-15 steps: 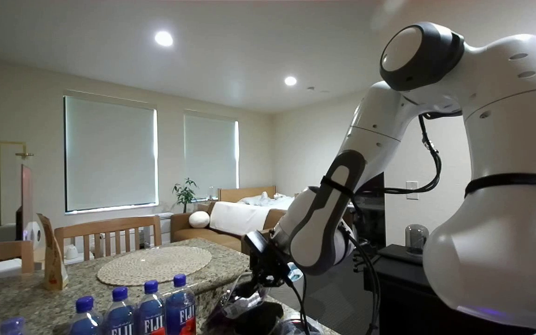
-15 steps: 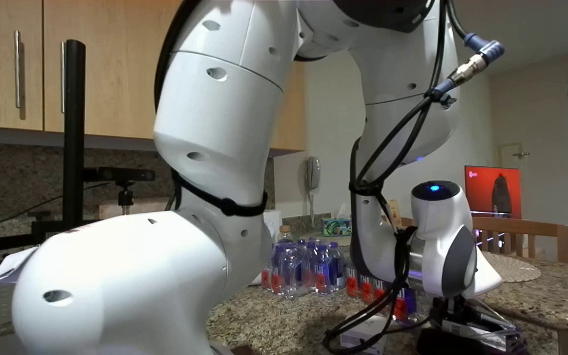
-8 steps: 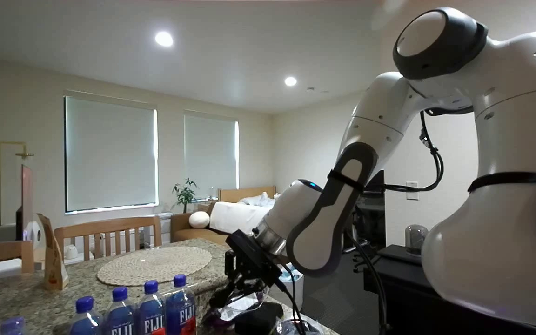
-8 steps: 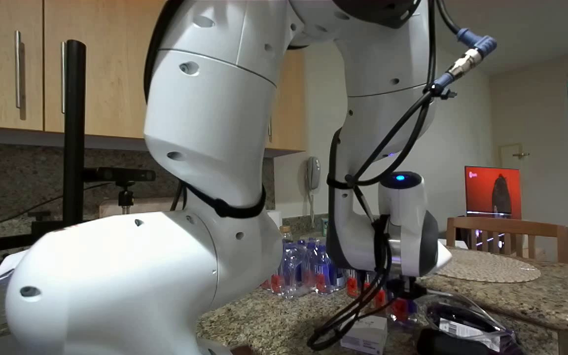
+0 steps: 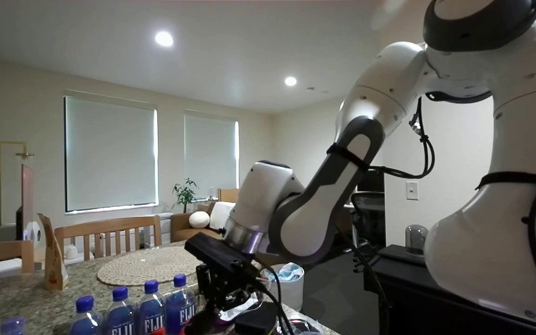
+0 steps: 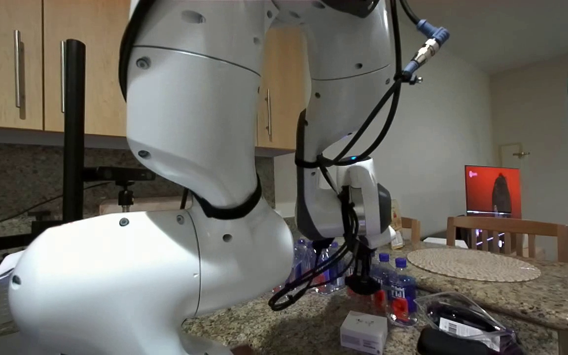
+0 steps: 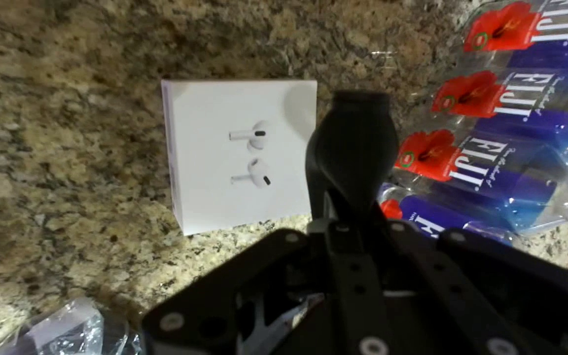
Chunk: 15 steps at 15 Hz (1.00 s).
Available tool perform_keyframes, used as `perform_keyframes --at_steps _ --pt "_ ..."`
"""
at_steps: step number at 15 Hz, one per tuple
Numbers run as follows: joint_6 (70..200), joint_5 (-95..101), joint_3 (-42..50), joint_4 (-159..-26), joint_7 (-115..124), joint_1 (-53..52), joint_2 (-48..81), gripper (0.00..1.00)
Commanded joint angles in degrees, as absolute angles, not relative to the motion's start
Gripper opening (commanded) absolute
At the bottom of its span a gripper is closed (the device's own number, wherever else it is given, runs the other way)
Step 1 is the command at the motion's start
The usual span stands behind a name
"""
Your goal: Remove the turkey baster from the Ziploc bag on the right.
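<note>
Moved since half a second ago: the gripper [image 6: 362,270] and the black bulb-shaped item [image 7: 355,148] it carries, from just beside the clear plastic bag [image 6: 444,299] to well apart from it, toward the water bottles [image 6: 402,296]. Item presents dark and rounded in the wrist view, tapering to a flat far end; its near end meets the gripper. Identity as the turkey baster cannot be confirmed. Item hangs below the gripper, outside the bag, over the granite counter [image 6: 254,325]; whether it touches any bottle cannot be told. Gripper is drawn narrow, clamped on the item. Bag lies in its earlier place, with dark contents and a white label [image 6: 469,333] within its outline. White box [image 7: 239,158], previously part-covered by cables [image 6: 350,217] in an exterior view, now shows whole there. Arm [image 5: 379,79] has risen: its upper joint is cut by the top edge in an exterior view. It stands steeper at the wrist, gripper pointing downward.
</note>
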<state>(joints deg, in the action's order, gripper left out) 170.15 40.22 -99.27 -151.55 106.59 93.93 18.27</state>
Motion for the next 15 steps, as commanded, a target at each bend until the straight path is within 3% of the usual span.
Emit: perform_keyframes --at_steps 1,4,9,12,15 --pt "154.9 40.0 -114.6 -148.4 110.6 101.3 24.8 0.08" --pt "141.4 30.6 -122.0 -143.6 107.4 97.7 26.6 0.08" --pt "125.7 22.9 -120.8 -135.4 105.4 85.5 25.2 0.08" --pt "127.4 23.1 -115.3 -137.0 103.6 80.0 23.8 0.08" --pt "138.8 28.7 -110.2 -141.5 104.2 77.2 19.1 0.07"
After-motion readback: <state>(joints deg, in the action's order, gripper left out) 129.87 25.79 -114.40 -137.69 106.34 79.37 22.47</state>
